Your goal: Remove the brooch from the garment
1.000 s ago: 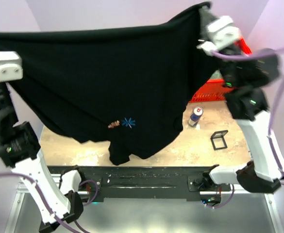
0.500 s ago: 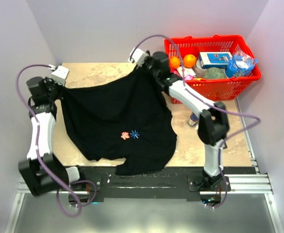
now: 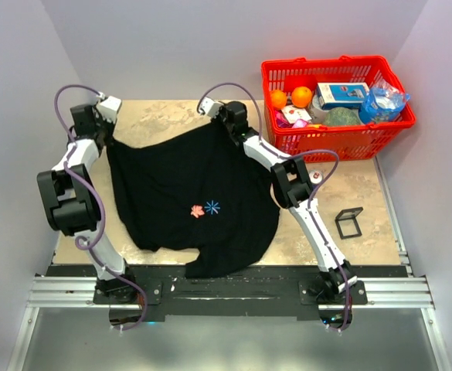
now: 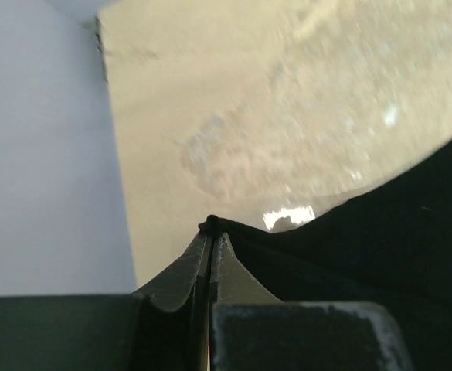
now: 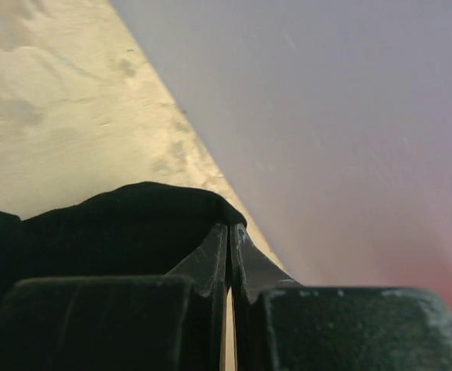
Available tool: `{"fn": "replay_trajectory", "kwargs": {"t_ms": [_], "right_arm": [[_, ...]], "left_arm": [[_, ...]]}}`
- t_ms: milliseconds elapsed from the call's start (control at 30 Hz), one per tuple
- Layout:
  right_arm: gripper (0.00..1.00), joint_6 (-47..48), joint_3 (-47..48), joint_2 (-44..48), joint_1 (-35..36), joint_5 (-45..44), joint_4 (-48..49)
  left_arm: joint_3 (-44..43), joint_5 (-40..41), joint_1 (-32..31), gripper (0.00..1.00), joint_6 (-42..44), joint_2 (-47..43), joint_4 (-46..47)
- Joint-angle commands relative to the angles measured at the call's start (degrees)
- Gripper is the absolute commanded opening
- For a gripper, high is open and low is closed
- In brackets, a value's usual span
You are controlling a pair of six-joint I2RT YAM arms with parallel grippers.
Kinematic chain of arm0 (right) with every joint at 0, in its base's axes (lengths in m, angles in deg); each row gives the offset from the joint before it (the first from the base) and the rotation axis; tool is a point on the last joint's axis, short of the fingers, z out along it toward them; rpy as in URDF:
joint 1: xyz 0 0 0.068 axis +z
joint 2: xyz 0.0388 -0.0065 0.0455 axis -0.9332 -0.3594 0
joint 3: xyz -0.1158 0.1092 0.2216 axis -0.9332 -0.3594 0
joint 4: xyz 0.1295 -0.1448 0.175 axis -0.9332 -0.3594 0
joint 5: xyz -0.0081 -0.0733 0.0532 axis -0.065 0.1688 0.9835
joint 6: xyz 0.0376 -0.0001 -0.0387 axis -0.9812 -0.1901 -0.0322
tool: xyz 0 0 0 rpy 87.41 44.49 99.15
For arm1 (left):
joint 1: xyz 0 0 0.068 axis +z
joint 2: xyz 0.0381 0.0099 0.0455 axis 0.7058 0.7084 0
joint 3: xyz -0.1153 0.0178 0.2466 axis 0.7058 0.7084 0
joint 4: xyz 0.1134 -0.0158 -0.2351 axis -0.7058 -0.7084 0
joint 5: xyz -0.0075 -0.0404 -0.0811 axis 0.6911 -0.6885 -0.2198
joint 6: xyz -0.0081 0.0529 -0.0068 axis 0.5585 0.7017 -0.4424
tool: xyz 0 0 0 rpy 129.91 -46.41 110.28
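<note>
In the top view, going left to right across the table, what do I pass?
Left gripper pinching the black T-shirt → orange leaf brooch → blue star brooch → small black frame.

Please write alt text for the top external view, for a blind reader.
A black T-shirt lies spread on a beige table, its far edge pinched by the left gripper and the right gripper. An orange brooch and a blue brooch sit side by side near its middle; a red basket of groceries stands far right.
</note>
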Motion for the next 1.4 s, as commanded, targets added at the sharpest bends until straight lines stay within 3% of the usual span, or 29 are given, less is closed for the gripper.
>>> {"fn": "replay_trajectory", "kwargs": {"t_ms": [0, 167, 200, 233, 267, 300, 367, 433, 500, 600, 767, 800, 900, 1133, 1167, 1367], "right_arm": [[0.00, 4.11, 7.41, -2.78, -1.57, -1.39, 12.97], [0.00, 4.82, 10.48, -6.03, -1.49, -0.06, 18.36], [0.00, 4.65, 11.10, -6.56, -1.48, -0.33, 19.67], [0.16, 4.30, 11.28, -6.39, -1.48, -0.76, 20.29], [0.42, 4.03, 10.93, -5.95, -1.40, -1.03, 20.56], [0.53, 2.73, 10.14, -5.08, -1.22, -1.47, 20.56], [0.66, 0.44, 4.54, 0.53, -1.31, -0.60, 20.56], [0.68, -3.77, -5.21, 9.29, -1.22, 1.77, 21.79], [0.72, -7.98, -14.76, 15.73, -0.78, 5.62, 20.05], [0.73, -14.56, -26.72, 28.30, 0.18, 7.66, 14.19], [0.73, -20.75, -44.51, 49.55, 0.36, 18.11, 0.63], [0.73, -20.32, -49.23, 51.69, 0.27, 19.35, -3.39], [0.72, -19.00, -54.79, 56.89, 0.27, 22.34, -10.86], [0.72, -15.22, -56.04, 58.04, 0.71, 25.77, -27.94], [0.76, -13.56, -56.22, 57.95, 0.80, 25.69, -29.60], [0.80, -12.06, -61.49, 61.72, 0.98, 23.49, -29.97]], "left_arm": [[-7.52, 4.43, -1.86, 0.00, -2.04, 3.87, 3.94], [-11.92, 9.61, -2.74, 0.00, -2.48, 6.42, 6.85], [-13.84, 10.23, -2.83, 0.07, -2.13, 7.46, 6.76], [-14.82, 10.24, -2.83, 0.21, -1.35, 7.91, 5.98], [-15.70, 12.85, -2.74, 0.43, -0.99, 8.09, 5.62], [-16.05, 13.57, -2.74, 0.51, -0.90, 7.31, 5.36], [-16.06, 14.19, -2.74, 0.60, -1.33, 5.20, 3.25], [-15.18, 12.71, -2.39, 0.63, -4.30, 0.29, -3.74], [-12.13, 8.07, -1.95, 0.73, -6.69, -6.28, -7.81], [-6.67, 1.30, -1.78, 0.75, -8.90, -14.55, -17.46], [4.66, -9.78, -0.46, 0.66, -0.48, -23.37, -39.34], [5.99, -11.54, 0.76, 0.65, 3.02, -24.68, -45.56], [11.53, -16.21, 1.04, 0.65, 8.92, -26.36, -52.89], [22.17, -17.53, -0.37, 0.74, 10.71, -25.31, -51.43], [23.83, -17.36, -0.63, 0.76, 10.53, -25.05, -50.81], [28.14, -11.65, -1.95, 0.75, 7.10, -22.24, -46.68]]}}
